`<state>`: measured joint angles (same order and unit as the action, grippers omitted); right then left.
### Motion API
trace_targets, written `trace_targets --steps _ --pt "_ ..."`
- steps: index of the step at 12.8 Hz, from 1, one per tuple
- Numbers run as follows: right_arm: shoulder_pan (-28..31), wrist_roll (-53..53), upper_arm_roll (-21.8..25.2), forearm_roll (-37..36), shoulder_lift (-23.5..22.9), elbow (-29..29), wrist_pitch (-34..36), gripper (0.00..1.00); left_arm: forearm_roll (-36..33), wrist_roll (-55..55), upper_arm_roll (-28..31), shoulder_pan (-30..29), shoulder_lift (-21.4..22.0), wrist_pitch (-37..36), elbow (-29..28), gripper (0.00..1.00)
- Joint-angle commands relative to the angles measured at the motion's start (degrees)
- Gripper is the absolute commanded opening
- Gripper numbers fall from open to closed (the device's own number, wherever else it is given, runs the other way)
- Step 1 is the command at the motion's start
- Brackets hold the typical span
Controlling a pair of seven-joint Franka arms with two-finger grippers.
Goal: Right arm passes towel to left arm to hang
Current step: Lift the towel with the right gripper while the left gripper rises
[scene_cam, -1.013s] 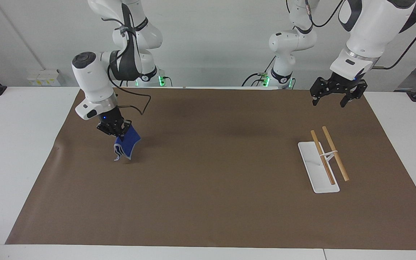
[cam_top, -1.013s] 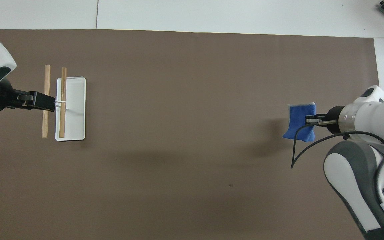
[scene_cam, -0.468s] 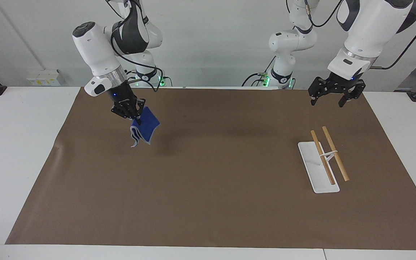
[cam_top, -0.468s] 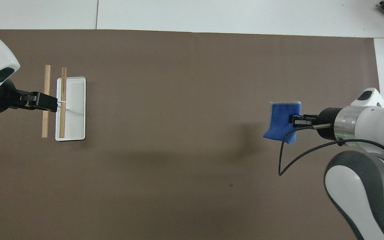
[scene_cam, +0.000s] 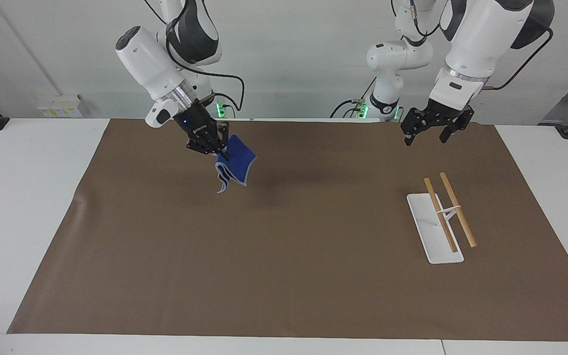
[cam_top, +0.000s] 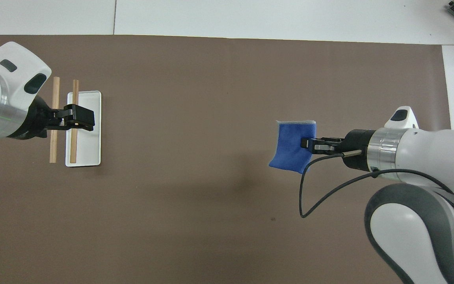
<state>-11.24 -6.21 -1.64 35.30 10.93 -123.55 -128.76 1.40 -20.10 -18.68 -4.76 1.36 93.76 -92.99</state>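
We see a white surface [scene_cam: 27, 207] carrying a wide brown mat [scene_cam: 284, 256] that takes up most of both views. The two white arms come next. The right arm [scene_cam: 160, 69] reaches out over the mat at its own end of the surface, and the left arm [scene_cam: 471, 44] is raised over the mat's edge at the other end, above the rack.

The rack [scene_cam: 434, 229] is a white tray base with two wooden rails held above it, standing on the mat toward the left arm's end.

The towel [scene_cam: 235, 160] is a small blue cloth, up in the air, hanging from the right gripper [scene_cam: 215, 148], whose jaws are clamped on its upper edge; the rest droops free, well clear of the mat. The left gripper [scene_cam: 424, 132] has its jaws apart and holds nothing; in the overhead view it sits over the rack.

In our judgement the task is in its early part: the towel is picked up and carried, but the two grippers are well apart, so the handover is not yet made. Left to do: bring the grippers together, let the left one take the cloth, release it from the right, and drape it over a rail.
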Motion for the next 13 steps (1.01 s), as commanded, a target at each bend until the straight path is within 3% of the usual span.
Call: trace_targets --steps 1,4,7,13 --pt "-0.36 -1.97 0.06 5.64 -0.47 0.50 -1.14 0.00 0.80 -6.06 0.58 0.19 2.42 0.20 -2.73 1.00" --pt "-2.20 -1.62 0.06 14.25 -1.44 0.68 -4.65 0.00 3.24 -9.96 0.40 1.68 4.70 0.63 -7.10 1.00" --pt "-2.12 -1.35 0.06 16.99 -1.53 0.68 -4.74 0.00 9.04 -10.14 0.40 2.12 7.60 6.05 -13.43 1.00" --pt "-2.12 1.89 0.06 21.57 -2.41 2.53 -5.01 0.00 32.40 -19.44 0.58 1.86 11.82 19.59 -23.10 1.00"
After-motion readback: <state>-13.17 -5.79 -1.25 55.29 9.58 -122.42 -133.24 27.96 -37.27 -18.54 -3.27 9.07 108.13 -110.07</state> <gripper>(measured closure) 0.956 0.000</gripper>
